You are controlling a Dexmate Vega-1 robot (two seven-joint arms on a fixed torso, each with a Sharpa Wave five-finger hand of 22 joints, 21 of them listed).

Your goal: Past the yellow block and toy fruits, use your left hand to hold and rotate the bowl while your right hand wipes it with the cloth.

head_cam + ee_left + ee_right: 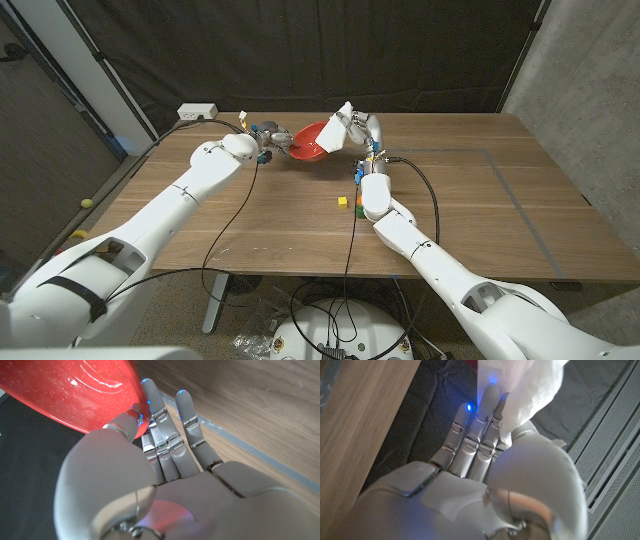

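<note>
Head view: red bowl (312, 141), no legible writing.

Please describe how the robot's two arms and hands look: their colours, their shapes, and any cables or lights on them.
Both arms have smooth white rounded shells. The left arm has a black band near the shoulder. Thin black cables hang loose along each forearm. The left hand and right hand have light grey palms and metallic silver segmented fingers with dark seams. Small blue lights glow at some fingertips. The right arm narrows toward the wrist.
</note>
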